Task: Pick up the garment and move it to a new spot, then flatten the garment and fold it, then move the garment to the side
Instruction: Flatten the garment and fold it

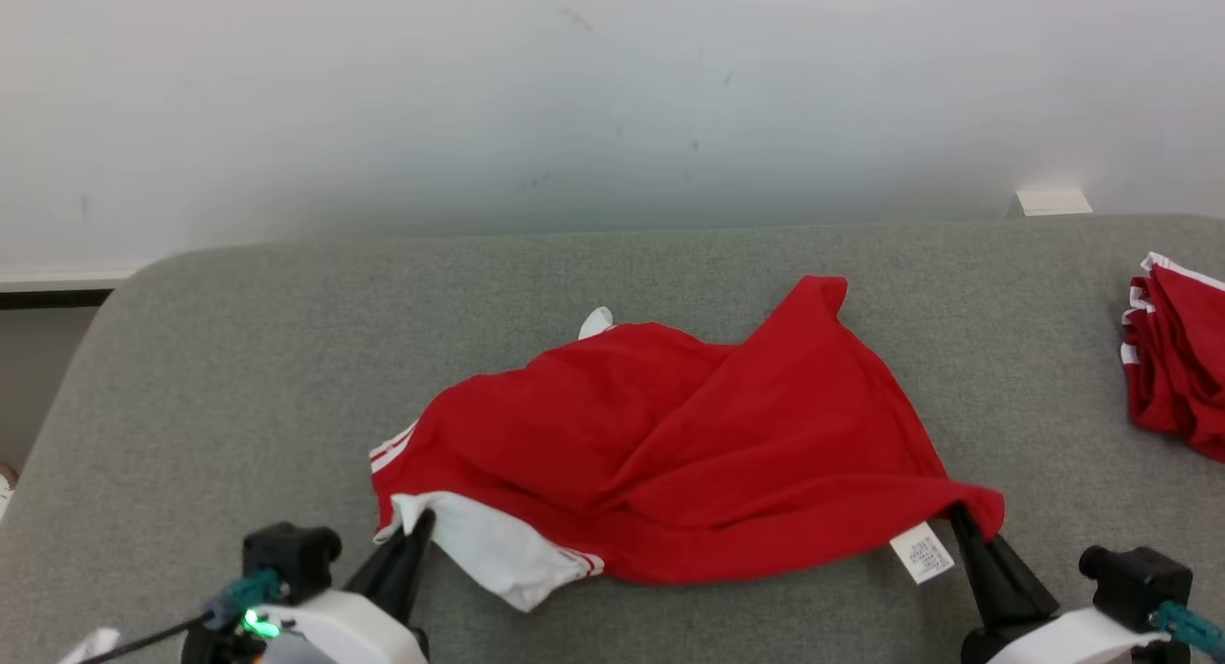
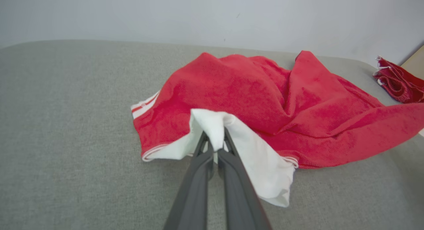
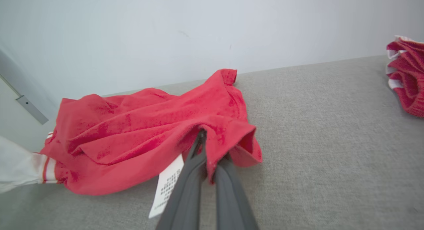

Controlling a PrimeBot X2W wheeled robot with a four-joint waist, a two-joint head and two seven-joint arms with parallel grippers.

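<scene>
Far left: your left gripper (image 1: pixel 419 528) sits at the near edge of the grey woven-fabric padded surface (image 1: pixel 211 377). Its two dark fingers are pressed together with no gap. They pinch a fold of the white cloth. In the left wrist view the white cloth peaks over the fingertips and drapes down on either side, and its loose end lies on the grey fabric.

Centre: the red garment with white stripe trim (image 1: pixel 670 434) lies rumpled in the middle of the surface, closer to your side than to the wall. A striped band (image 1: pixel 392 449) shows at its left edge. A small white tab (image 1: pixel 595 321) pokes out at the far edge. One red corner points toward the wall, and broad folds run diagonally across the body.

Right of centre: a white printed care label (image 1: pixel 922 552) hangs off the near hem, just beside your right gripper (image 1: pixel 960 519). That gripper is also clamped tight, on the red hem corner. The right wrist view shows red cloth bunched over the fingertips and curling into a loose lip beside them.

Far right: a separate heap of red cloth with white edging (image 1: pixel 1177 358) lies at the surface's right edge, well apart from the garment. Behind it are the pale wall (image 1: pixel 574 99) and a small white block (image 1: pixel 1051 202) at the back edge.
</scene>
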